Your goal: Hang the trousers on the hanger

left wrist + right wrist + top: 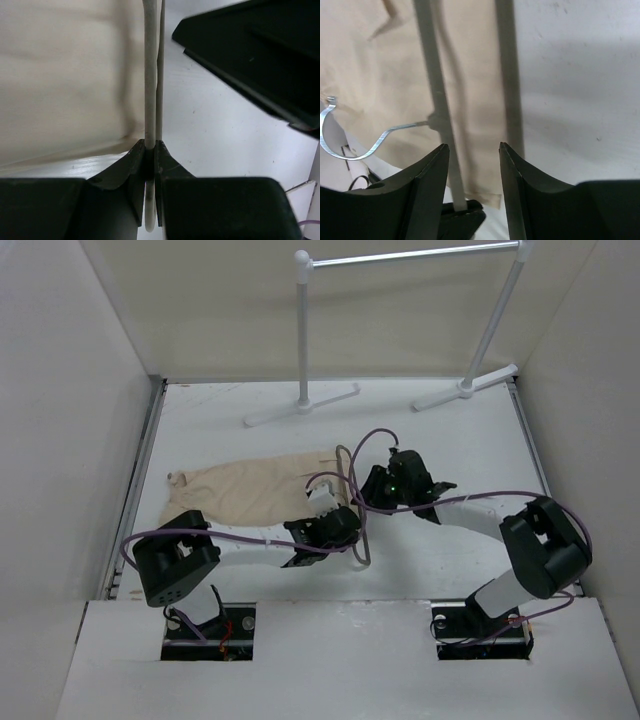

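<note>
The beige trousers [245, 490] lie flat on the table left of centre. The thin grey wire hanger [361, 545] lies along their right end, partly over the cloth. My left gripper [350, 527] is shut on the hanger's wire [150, 75], with the trousers [60, 75] to its left. My right gripper [374, 490] is open just above the trousers' edge [385, 60], jaws apart and empty [472, 147]. The hanger's bar [432, 85] runs beside its left finger, and the metal hook [350, 145] shows at the left.
A white tubular garment rack [303, 330] stands at the back, its feet on the table. White walls close in left, right and back. Purple cables [370, 440] loop over both arms near the hanger.
</note>
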